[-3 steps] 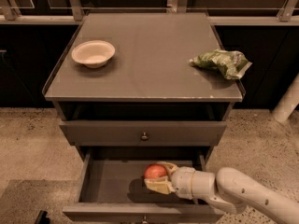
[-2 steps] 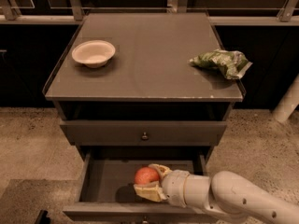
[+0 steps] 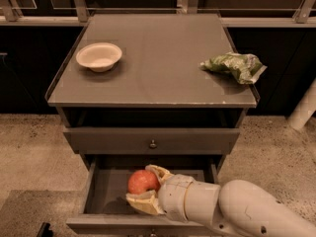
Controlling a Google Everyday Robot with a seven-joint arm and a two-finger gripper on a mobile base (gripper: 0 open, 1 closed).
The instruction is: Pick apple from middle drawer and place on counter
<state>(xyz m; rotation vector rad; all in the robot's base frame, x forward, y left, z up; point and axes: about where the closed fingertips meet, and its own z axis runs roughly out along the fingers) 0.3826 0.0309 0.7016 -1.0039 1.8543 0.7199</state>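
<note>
Hand: at (image 3: 139,183), low in the frame, over the pulled-out mid drawer (image 3: 97,194); comes in from the right on a thick white arm (image 3: 237,210)
Hand state: clamped on the apple, one tan finger (image 3: 157,171) over its top-right, the other under its lower left
Apple: (image 3: 143,180) red-orange, round, between the fingers, over the drawer's centre, nearer the front wall than the back; dark shadow on the drawer floor to the left & below it; held clear of the floor
Mid drawer: wide open twd the camera, low side walls, flat grey-brown floor bare on the left half
Top drawer: (image 3: 108,141) shut, small round knob (image 3: 153,143) at centre, directly above the open one
Tabletop: (image 3: 158,73) grey-brown slab w/ thin raised lip
Bowl: (image 3: 98,57) white, upright, back-left part of tabletop
Bag: (image 3: 233,65) green & white, crumpled, lying by the right edge, well apart from the bowl
Floor: (image 3: 29,147) speckled, pale, both sides of the cabinet
</note>
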